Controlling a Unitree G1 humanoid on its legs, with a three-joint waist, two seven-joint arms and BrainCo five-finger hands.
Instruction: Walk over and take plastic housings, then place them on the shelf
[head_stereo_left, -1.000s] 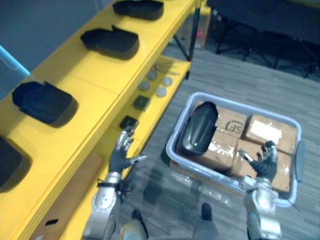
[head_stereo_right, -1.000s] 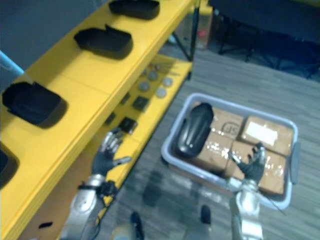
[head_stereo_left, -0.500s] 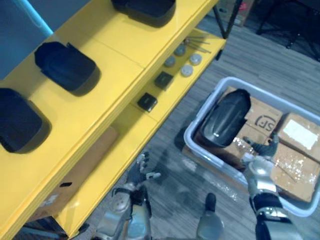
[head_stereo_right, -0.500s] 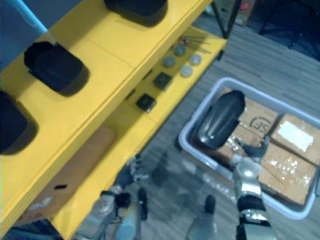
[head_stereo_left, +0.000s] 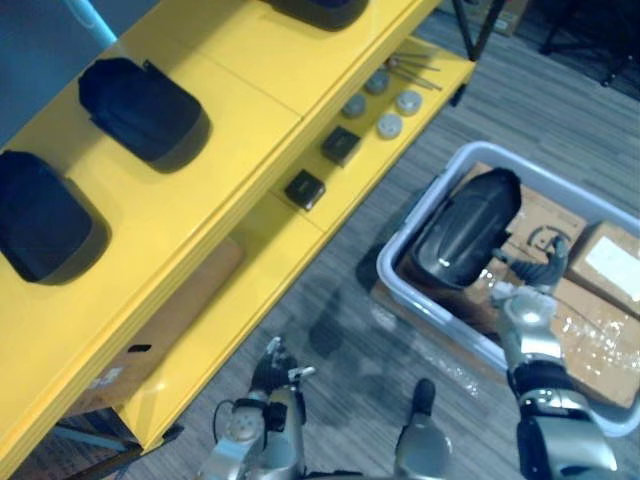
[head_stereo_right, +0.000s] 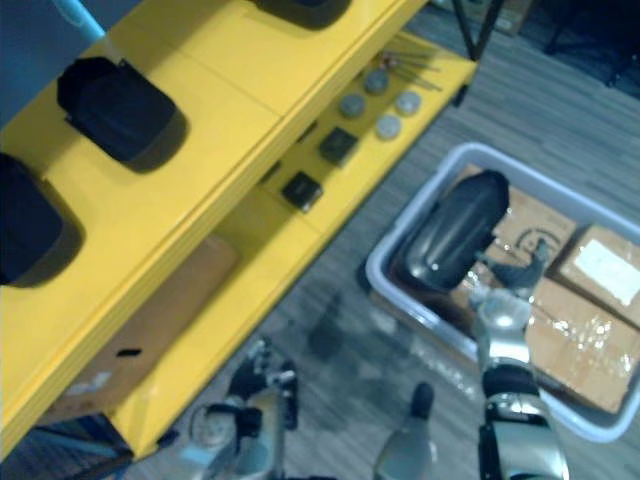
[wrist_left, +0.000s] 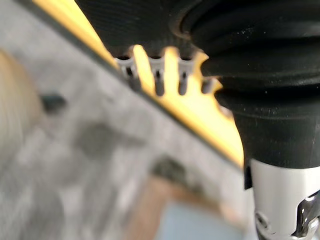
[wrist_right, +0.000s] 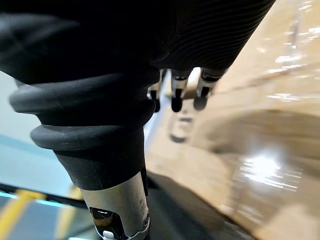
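Spread and empty, the fingers (wrist_right: 176, 102) of the right hand (head_stereo_left: 535, 278) have drawn in across the taped brown cardboard boxes (head_stereo_left: 590, 335). They are now just beside the glossy black plastic housing (head_stereo_left: 465, 228), which lies tilted in the pale grey plastic tub (head_stereo_left: 408, 232), so a grasp looks close. The left hand (head_stereo_left: 272, 368) has sunk low by the bright yellow shelf (head_stereo_left: 230, 150), its fingers loose and holding nothing. Whether the right fingertips already touch the housing is hard to tell, and two of the matt black housings (head_stereo_left: 140, 105) already on the shelf are cut off at the edges.
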